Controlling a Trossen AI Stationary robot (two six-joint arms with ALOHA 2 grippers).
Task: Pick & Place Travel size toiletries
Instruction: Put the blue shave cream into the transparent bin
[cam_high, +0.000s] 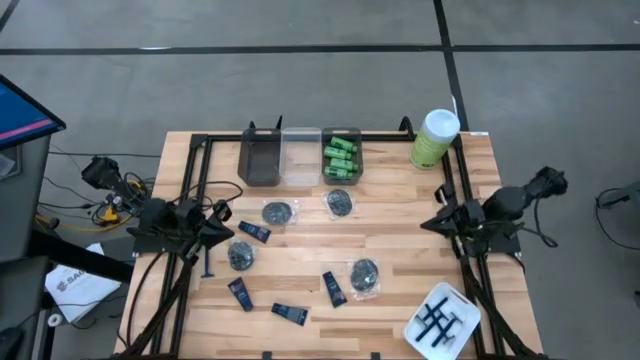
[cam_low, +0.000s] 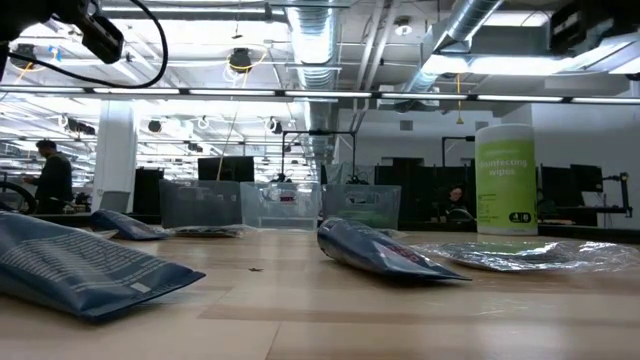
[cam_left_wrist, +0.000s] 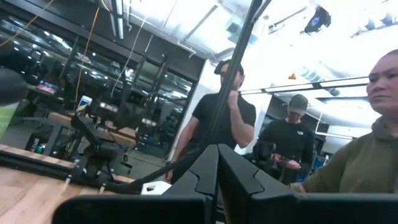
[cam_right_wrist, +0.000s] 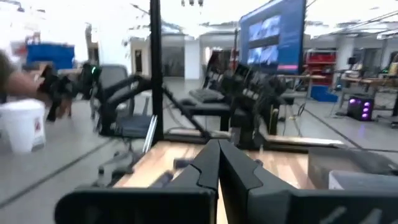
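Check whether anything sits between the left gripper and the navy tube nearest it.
Nothing visible does. In the high view the left gripper, fingers shut, sits at the table's left edge, and the navy tube lies just beside it on bare wood. A grey packet lies nearer the front, off that line.

table (cam_high: 400, 250): light wood, black frame along the edges
bins: three in a row at the far edge, dark bin (cam_high: 262, 157), clear bin (cam_high: 301, 156), and a third bin (cam_high: 342, 157) packed with green bottles (cam_high: 340, 155)
canister (cam_high: 434, 138): green, white lid, far right corner
packets (cam_high: 279, 212): four round grey crinkly ones scattered mid-table
tubes (cam_high: 254, 232): four navy ones lying flat, mostly towards the near left
tray (cam_high: 441, 320): white, near right corner, thin dark razors (cam_high: 438, 320) inside
left gripper (cam_high: 228, 233): at the left edge, tips near a tube, shut
right gripper (cam_high: 428, 222): at the right edge, over bare wood
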